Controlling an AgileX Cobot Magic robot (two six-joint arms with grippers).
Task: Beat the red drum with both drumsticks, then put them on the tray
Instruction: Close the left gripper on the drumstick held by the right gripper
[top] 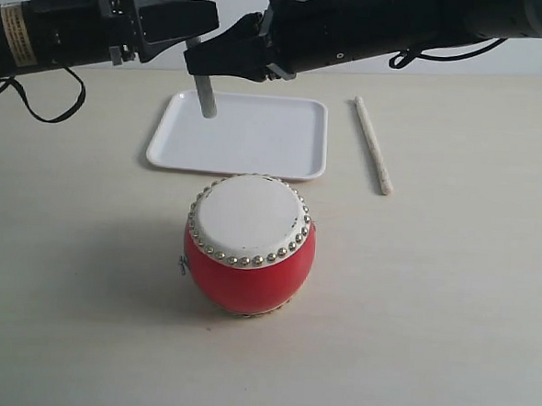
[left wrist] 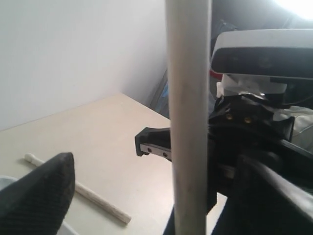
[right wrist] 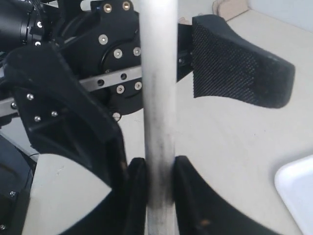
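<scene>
The red drum [top: 249,257] stands upright in the middle of the table. Behind it lies the white tray [top: 266,138]. One drumstick [top: 207,96] hangs upright over the tray's left part, its lower end well above the tray, with my right gripper [top: 201,63] [right wrist: 159,183] shut on it. My left gripper [top: 201,19] [left wrist: 159,200] is open, its fingers wide apart on either side of the same stick [left wrist: 188,117] [right wrist: 157,98], not touching it. The other drumstick [top: 373,145] [left wrist: 80,190] lies flat on the table, right of the tray.
The right arm [top: 402,22] reaches across the middle, above the tray's back edge. A black cable [top: 46,116] loops down from the left arm. A corner of the tray [right wrist: 298,191] shows in the right wrist view.
</scene>
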